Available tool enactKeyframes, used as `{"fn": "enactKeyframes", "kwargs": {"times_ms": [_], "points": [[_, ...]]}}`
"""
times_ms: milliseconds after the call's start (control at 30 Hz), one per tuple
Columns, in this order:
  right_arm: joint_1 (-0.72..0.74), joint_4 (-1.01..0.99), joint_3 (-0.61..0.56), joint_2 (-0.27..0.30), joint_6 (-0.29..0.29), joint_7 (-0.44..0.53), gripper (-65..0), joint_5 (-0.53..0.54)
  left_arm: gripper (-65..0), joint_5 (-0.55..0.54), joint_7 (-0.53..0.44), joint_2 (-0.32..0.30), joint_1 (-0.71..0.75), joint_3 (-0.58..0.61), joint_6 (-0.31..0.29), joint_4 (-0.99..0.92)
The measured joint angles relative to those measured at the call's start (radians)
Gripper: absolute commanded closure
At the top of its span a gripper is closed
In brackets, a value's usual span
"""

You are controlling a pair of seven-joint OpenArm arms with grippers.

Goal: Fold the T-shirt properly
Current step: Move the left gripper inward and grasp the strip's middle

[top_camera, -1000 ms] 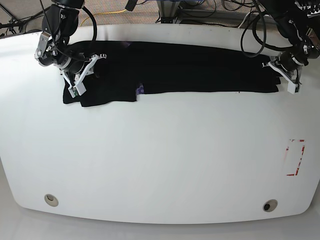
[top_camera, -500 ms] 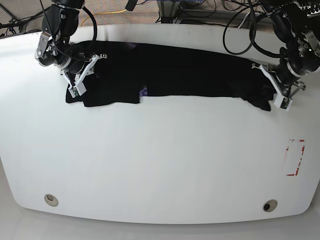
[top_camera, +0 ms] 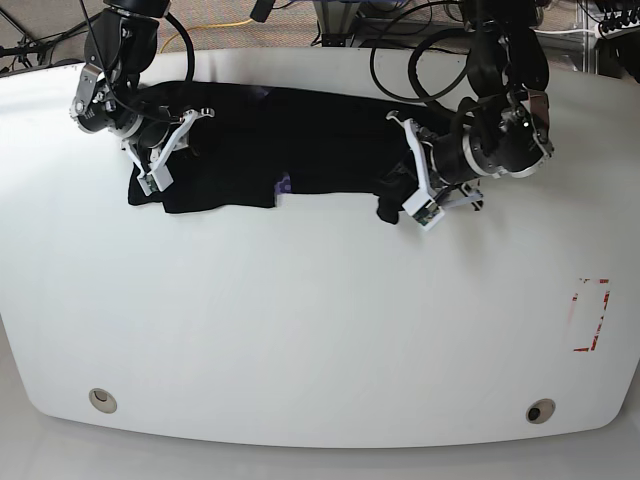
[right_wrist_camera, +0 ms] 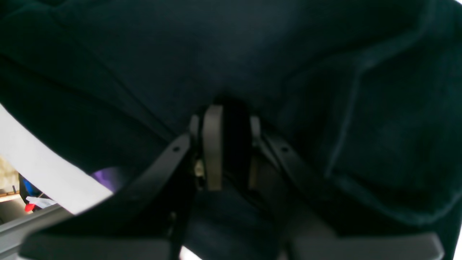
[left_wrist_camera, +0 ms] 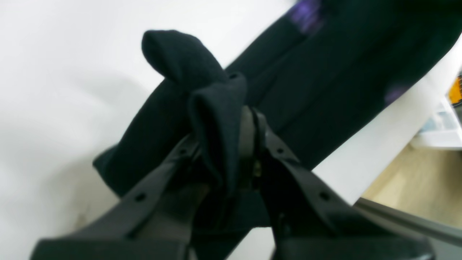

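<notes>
The near half of the white worktop (top_camera: 300, 330) carries nothing of the task; there is only a red-marked patch (top_camera: 590, 315) toward one corner. Everything happens along the far edge, where the black T-shirt (top_camera: 300, 135) lies as a long, narrow band, so the lengthwise folds look to be in.

The left end effector (top_camera: 412, 195) pinches one end of that band. In the left wrist view the cloth (left_wrist_camera: 213, 119) bunches up between narrow jaws and a rounded lump of it stands above them. This end hangs lifted off the worktop, about midway along the band, so the crosswise fold seems under way but not yet laid down.

Farther along, the right end effector (top_camera: 160, 160) is clamped on the other end, with dark cloth (right_wrist_camera: 234, 144) filling the narrow gap between its jaws. A sliver of purple print (top_camera: 283, 183) shows at the band's near edge.

What is left, by my reading: lay the carried end flat over the middle of the band, square the edges, then let go with both.
</notes>
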Motion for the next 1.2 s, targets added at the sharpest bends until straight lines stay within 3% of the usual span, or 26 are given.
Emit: {"fn": "enactKeyframes", "kwargs": {"times_ms": [333,533,633,800,933,1133,1200], "points": [[0.001,0.000,0.000,0.000,0.000,0.000,-8.9,0.000,-3.3,0.014,0.005,0.026,0.003,0.051,0.000,-0.009],[0.001,0.000,0.000,0.000,0.000,0.000,-8.9,0.000,-29.7,0.011,0.003,0.024,0.002,0.104,0.000,-0.009],[0.001,0.000,0.000,0.000,0.000,0.000,-8.9,0.003,-36.9,0.010,0.004,0.027,0.003,0.121,0.000,-0.008],[0.001,0.000,0.000,0.000,0.000,0.000,-8.9,0.003,-37.4,-0.013,0.074,0.055,-0.023,0.178,0.000,0.005],[0.002,0.000,0.000,0.000,0.000,0.000,-8.9,0.003,-37.2,-0.126,0.104,0.103,-0.063,0.177,0.000,0.019],[0.004,0.002,0.000,0.001,0.000,0.000,-9.2,0.003,-36.5,-0.091,0.111,0.094,-0.096,-0.036,0.000,0.017],[0.004,0.025,-0.001,-0.002,0.000,-0.002,-9.4,0.000,-31.2,-0.078,0.116,0.062,-0.094,-0.097,0.000,0.017]]}}
